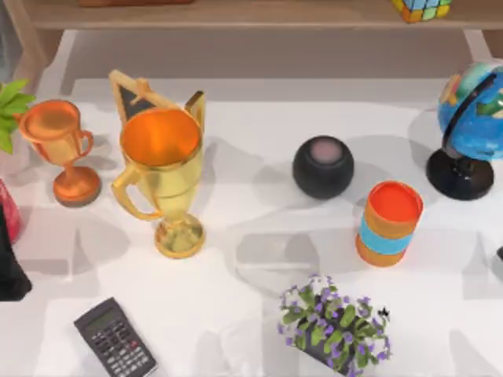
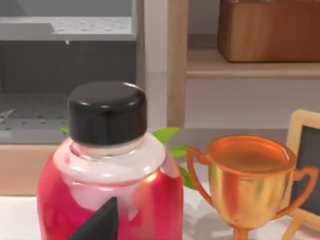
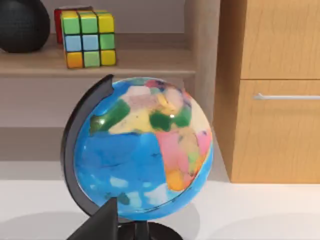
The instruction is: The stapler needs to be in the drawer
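The left pincer [image 2: 97, 222] faces a red bottle [image 2: 112, 172] at the tabletop's [image 1: 251, 259] far left, the right pincer [image 3: 97, 222] a globe [image 3: 142, 155] at far right. I cannot tell either pincer's opening, nor where the stapler lies; a drawer [image 3: 280, 130] stands shut beside the globe.

White table [image 1: 251, 314] carries two trophies [image 1: 161, 177], a calculator [image 1: 115, 338], speaker [image 1: 323, 166], globe [image 1: 471, 129], flowers [image 1: 334, 323]

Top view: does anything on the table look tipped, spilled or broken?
Nothing stands out. The gold trophy, copper trophy, striped cup and globe all stand upright; the calculator lies flat.
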Controlling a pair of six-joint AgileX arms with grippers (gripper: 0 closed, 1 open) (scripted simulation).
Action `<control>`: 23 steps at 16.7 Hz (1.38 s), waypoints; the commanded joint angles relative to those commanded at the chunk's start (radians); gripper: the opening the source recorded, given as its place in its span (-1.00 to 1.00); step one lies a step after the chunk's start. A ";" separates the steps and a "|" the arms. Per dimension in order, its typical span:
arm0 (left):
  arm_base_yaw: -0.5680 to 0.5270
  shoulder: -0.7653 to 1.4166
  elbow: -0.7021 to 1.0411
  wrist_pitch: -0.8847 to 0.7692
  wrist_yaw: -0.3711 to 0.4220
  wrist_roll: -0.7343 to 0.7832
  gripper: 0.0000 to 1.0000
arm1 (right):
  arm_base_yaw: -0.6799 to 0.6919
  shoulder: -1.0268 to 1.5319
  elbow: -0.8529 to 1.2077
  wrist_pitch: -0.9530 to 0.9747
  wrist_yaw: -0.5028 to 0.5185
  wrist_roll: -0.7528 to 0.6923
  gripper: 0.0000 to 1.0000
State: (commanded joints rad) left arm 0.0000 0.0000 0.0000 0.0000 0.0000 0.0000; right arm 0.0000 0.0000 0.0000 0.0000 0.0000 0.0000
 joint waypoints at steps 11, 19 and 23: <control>0.000 0.000 0.000 0.000 0.000 0.000 1.00 | -0.105 0.465 0.261 0.286 -0.097 -0.359 1.00; 0.000 0.000 0.000 0.000 0.000 0.000 1.00 | -0.271 1.391 0.641 0.705 -0.254 -0.925 1.00; 0.000 0.000 0.000 0.000 0.000 0.000 1.00 | -0.349 1.771 0.819 0.901 -0.324 -1.185 1.00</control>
State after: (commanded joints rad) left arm 0.0000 0.0000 0.0000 0.0000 0.0000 0.0000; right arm -0.3493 1.7710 0.8185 0.9012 -0.3237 -1.1847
